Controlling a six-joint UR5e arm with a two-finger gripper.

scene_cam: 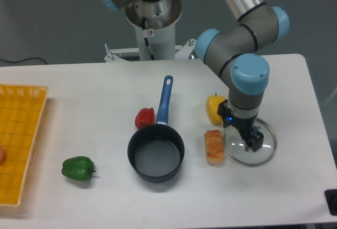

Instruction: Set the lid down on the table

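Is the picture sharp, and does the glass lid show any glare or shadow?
Fixed camera view: evenly lit and sharp; the round clear glass lid shows only faint reflections, no strong glare; the tool hides its centre; soft shadows lie on the white table.
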